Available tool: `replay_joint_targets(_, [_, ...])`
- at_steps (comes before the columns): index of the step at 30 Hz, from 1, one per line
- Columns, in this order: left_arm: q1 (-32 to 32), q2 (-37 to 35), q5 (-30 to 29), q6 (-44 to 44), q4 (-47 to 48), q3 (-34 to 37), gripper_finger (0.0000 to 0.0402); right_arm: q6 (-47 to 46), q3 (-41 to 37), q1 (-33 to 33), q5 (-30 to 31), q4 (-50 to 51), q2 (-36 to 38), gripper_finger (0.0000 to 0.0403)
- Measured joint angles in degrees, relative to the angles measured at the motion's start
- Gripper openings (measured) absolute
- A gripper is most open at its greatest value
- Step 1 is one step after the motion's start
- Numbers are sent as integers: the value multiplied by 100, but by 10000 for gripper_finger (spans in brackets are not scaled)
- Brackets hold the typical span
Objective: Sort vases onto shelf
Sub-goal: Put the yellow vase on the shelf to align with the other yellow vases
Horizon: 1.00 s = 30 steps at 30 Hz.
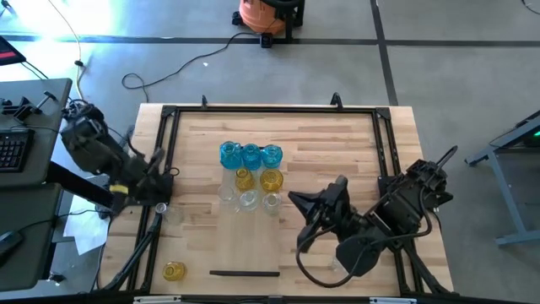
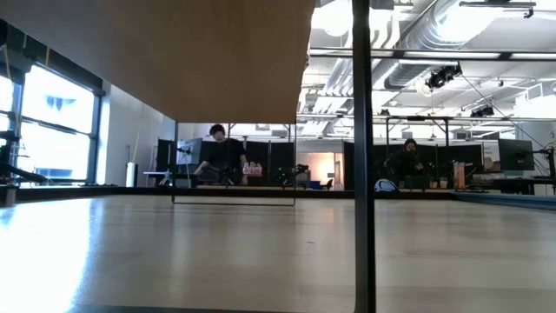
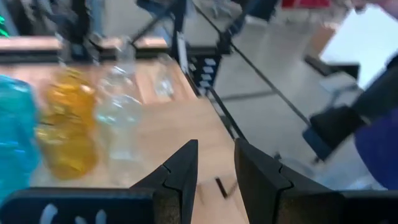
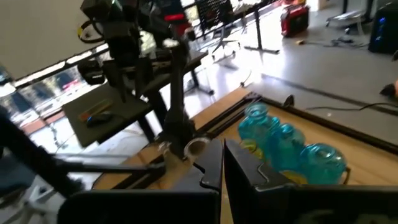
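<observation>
Eight translucent vases (image 1: pixel 250 176) stand clustered mid-desk (image 1: pixel 329 152): three blue, two yellow, three clear. Left tool (image 1: pixel 160 205) is partly open, empty; right tool (image 1: pixel 297 198) is closed, empty.

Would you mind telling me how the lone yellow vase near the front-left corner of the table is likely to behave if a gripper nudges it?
The yellow vase looks round-bodied, so a sideways push would probably roll or tip it. It appears to be translucent glass, so likely slippery and breakable. It stands close to the table edge, so a hard nudge might send it off.
</observation>
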<state>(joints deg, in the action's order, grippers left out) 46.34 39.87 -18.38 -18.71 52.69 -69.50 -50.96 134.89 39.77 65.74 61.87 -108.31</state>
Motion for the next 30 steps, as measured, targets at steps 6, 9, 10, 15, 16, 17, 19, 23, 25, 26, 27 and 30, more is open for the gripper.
replay_joint_targets(6, [270,841,269,124,492,-443,95,39,0,24,-385,17,0,0])
replay_joint_targets(9, [498,1326,316,-19,1008,-769,95,41,0,63,-463,159,0,0])
replay_joint_targets(10, [580,1456,392,-92,1208,-857,95,29,0,80,-476,240,0,0])
replay_joint_targets(15, [1159,1990,918,-634,1757,-1029,95,-205,0,129,-477,433,-2,0])
replay_joint_targets(16, [1314,2061,955,-709,1795,-1026,95,-239,0,136,-479,435,-2,0])
replay_joint_targets(17, [1462,2122,961,-771,1810,-1029,95,-280,0,151,-479,437,-2,0])
replay_joint_targets(19, [1745,2236,930,-871,1818,-1031,95,-310,0,153,-464,435,-2,0])
replay_joint_targets(23, [2149,2500,746,-1257,1761,-1031,96,-306,0,153,-380,444,-2,0])
replay_joint_targets(25, [2280,2664,652,-1518,1784,-1031,102,-306,0,153,-368,509,-2,0])
replay_joint_targets(26, [2331,2749,629,-1636,1793,-1031,107,-306,0,153,-369,526,-2,0])
replay_joint_targets(27, [2368,2830,626,-1767,1799,-1031,114,-308,0,153,-383,531,-2,0])
replay_joint_targets(30, [2422,3096,622,-2185,1803,-1031,142,-313,0,157,-567,574,-2,0])
